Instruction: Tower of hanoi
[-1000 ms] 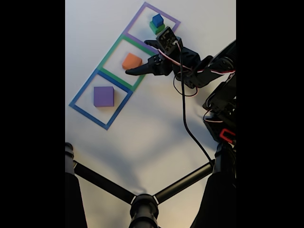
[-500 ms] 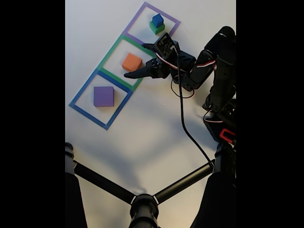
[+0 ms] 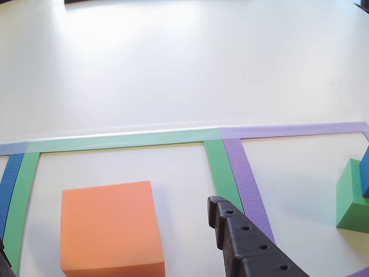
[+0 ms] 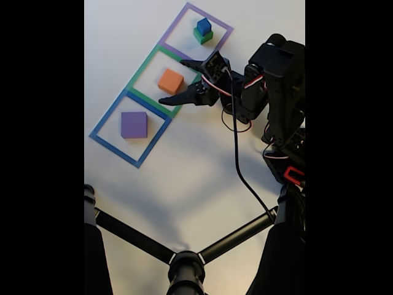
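Jaws parted and empty, the gripper (image 4: 174, 81) hovers at the edge of the green tape square (image 4: 142, 66), its fingers flanking the near side of the orange block (image 4: 170, 80); contact is not evident from the fixed view. In the other view, one black finger (image 3: 245, 242) rises just right of the orange block (image 3: 110, 227), over the green and purple tape border. Green cube (image 4: 203, 36) carries the blue cube (image 4: 203, 26) inside the purple tape square (image 4: 184, 13). Purple slab (image 4: 134, 125) lies within the blue tape square (image 4: 109, 114), well apart, on the white table (image 4: 184, 178).
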`<state>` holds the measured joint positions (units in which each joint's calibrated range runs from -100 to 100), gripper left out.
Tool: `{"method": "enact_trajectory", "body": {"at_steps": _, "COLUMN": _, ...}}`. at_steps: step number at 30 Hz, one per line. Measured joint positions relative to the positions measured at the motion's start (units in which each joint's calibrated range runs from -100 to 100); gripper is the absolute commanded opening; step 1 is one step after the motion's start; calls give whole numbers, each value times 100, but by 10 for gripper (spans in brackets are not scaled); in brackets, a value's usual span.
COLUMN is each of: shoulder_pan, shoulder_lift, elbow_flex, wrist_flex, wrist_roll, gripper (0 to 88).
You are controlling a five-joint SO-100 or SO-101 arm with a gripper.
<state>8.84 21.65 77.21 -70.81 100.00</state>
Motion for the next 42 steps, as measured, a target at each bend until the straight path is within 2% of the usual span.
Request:
{"method": "enact_trajectory", "body": {"at_steps": 10, "shoulder_pan": -20, "shoulder_lift": 454, "elbow_flex": -112, "wrist_flex": -391, "wrist_roll": 0, "gripper": 432}}
{"method": "enact_trajectory", "body": {"at_steps": 19, "shoulder_pan": -30, "shoulder_lift": 563, "elbow_flex": -301, "wrist_flex": -399, "wrist_roll": 0, "gripper": 387}}
{"method": "enact_trajectory", "body": {"at_steps": 28, "shoulder_pan": -150, "shoulder_lift": 656, "elbow_flex": -318, "wrist_flex": -399, "wrist_roll": -38, "gripper": 380}}
{"method": "enact_trajectory", "body": {"at_steps": 42, "shoulder_pan": -250, "shoulder_lift": 681, "elbow_flex": -318, "wrist_flex": -399, "wrist_roll": -38, "gripper": 277}}
